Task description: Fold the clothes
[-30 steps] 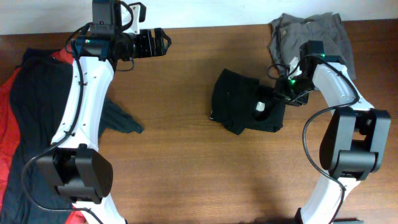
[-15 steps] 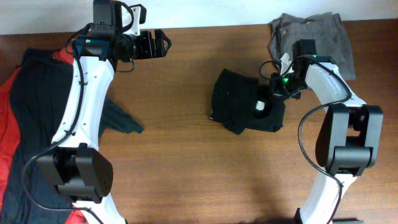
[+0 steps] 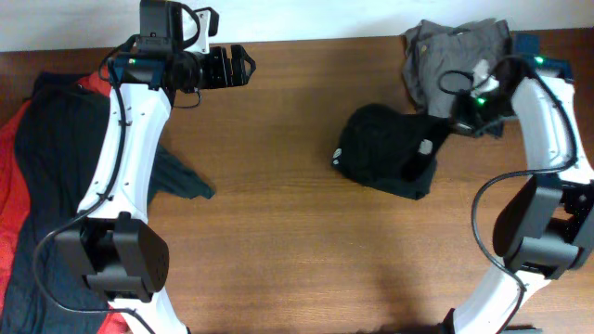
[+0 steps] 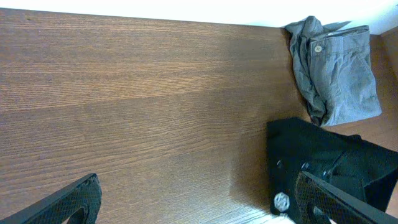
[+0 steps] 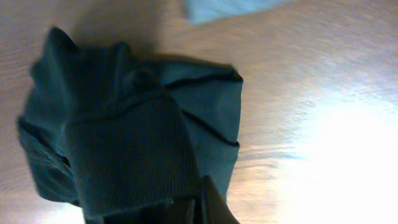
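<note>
The black shirt (image 3: 382, 156) lies bunched right of the table's middle, and one edge is pulled up toward the back right. My right gripper (image 3: 453, 121) is shut on that edge. In the right wrist view the ribbed black cloth (image 5: 124, 130) runs into the closed fingers (image 5: 208, 205) at the bottom. My left gripper (image 3: 234, 67) hangs open over bare wood at the back left, far from the shirt. Its two fingertips (image 4: 71, 202) frame the table, with the shirt (image 4: 323, 158) at lower right. A dark long-sleeved top (image 3: 56, 148) and a red garment (image 3: 11, 199) lie at the far left.
A crumpled grey garment (image 3: 464, 48) with a button sits at the back right, just behind the right gripper; it also shows in the left wrist view as grey cloth (image 4: 339, 74). A sleeve of the dark top (image 3: 181, 178) reaches toward the table's middle.
My right gripper shut on the black shirt's edge and drew it to the right and back, dragging the shirt that way. The left arm has not moved.
</note>
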### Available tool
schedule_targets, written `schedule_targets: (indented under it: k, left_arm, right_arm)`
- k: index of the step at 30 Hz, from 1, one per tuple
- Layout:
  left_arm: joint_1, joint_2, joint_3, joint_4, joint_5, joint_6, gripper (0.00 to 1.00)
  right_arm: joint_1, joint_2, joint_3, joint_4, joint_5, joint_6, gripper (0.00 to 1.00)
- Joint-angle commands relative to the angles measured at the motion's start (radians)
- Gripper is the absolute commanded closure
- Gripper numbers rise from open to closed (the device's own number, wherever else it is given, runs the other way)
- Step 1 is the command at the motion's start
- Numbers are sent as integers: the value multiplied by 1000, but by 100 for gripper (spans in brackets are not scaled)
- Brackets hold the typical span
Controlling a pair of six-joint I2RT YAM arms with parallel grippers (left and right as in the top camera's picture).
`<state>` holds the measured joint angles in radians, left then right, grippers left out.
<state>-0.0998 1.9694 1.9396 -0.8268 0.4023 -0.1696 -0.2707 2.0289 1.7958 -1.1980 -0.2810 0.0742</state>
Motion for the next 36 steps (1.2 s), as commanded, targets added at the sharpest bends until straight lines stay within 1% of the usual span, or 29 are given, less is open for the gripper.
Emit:
schedule_targets:
  k: [1,5,9,11,12,14,18,20,23,25,27,28,29,32,36]
  left_arm:
    - [-3,7,6,0,-7,6,1]
    - [-3,7,6,0,-7,6,1]
    - [-3,7,6,0,-8,6,1]
    - [-3,7,6,0,-8,6,1]
    - [-3,7,6,0,-8,6,1]
    - [-3,7,6,0,-8,6,1]
    - [-3,7,6,-9,-53,6,1]
    - [-3,7,6,-18,-83,7,1]
    - [-3,7,6,-28,-117,21,1]
    - [-3,7,6,-28,-124,29,1]
    - [-2,7,6,-29,-138,30,1]
    - [-2,7,6,-30,-138,29,1]
    - [-2,7,6,-31,-138,29,1]
    - [-2,7,6,-31,-138,32,1]
    - [-2,7,6,-42,-142,41,1]
  right_arm:
    - [-39,58,-94,38,31,-26,96]
    - [-45,97,-240,142,31,-14,96]
    - [-68,96,-236,109,27,-14,94]
    - [-84,96,-184,34,19,-14,80]
    - [-85,94,-146,-15,19,-14,74]
    - [-85,80,-71,-94,-1,-15,69]
    - [-80,32,39,-178,-95,-16,52]
    - [-61,8,61,-185,-169,-26,47]
    - [5,1,58,-183,-200,-29,47]
    - [52,3,42,-163,-209,-13,50]
    - [121,3,19,-102,-208,17,62]
    - [165,3,4,-52,-201,46,87]
    - [187,3,-5,-20,-195,66,96]
    - [233,7,-48,86,-118,173,96]
    - [238,15,-164,187,-102,207,96]
